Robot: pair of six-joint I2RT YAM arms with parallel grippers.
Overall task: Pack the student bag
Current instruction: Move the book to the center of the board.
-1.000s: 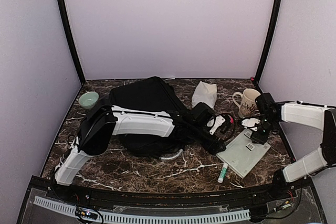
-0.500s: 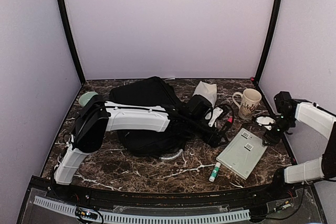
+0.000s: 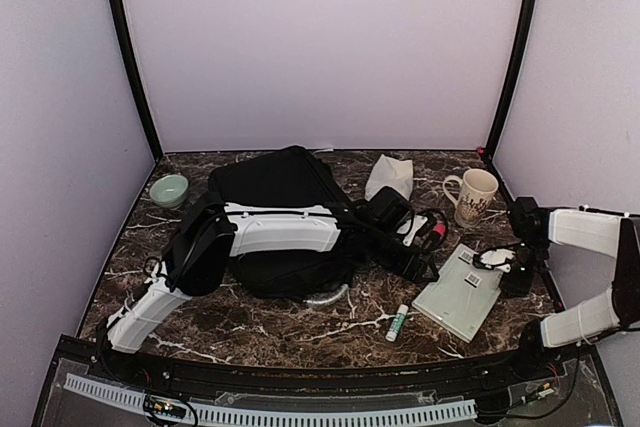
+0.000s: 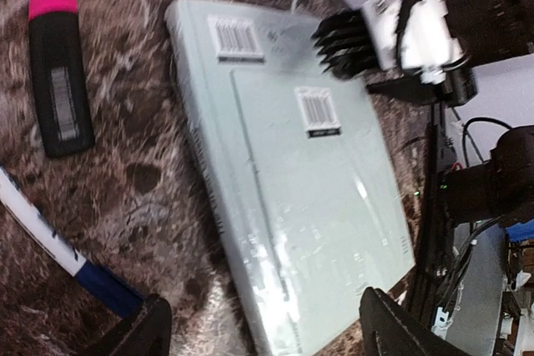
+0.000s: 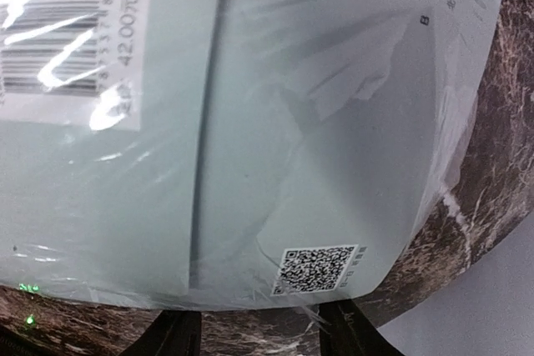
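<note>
Marble table [image 3: 300,332], book [image 3: 462,290] by bag [image 3: 275,182].
Left gripper [image 3: 418,265] wide above; right gripper [image 3: 497,263] at book's edge, likely to lift it, grip unclear.

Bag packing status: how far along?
Done: nothing visibly inside the black fabric backpack. In hand: left claw and right claw open at the pale green wrapped book. Left: book, cream ceramic mug, pink-capped highlighter lie outside it.

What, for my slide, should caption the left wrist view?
Left end effector open over a wrapped book beside a pink highlighter.
</note>
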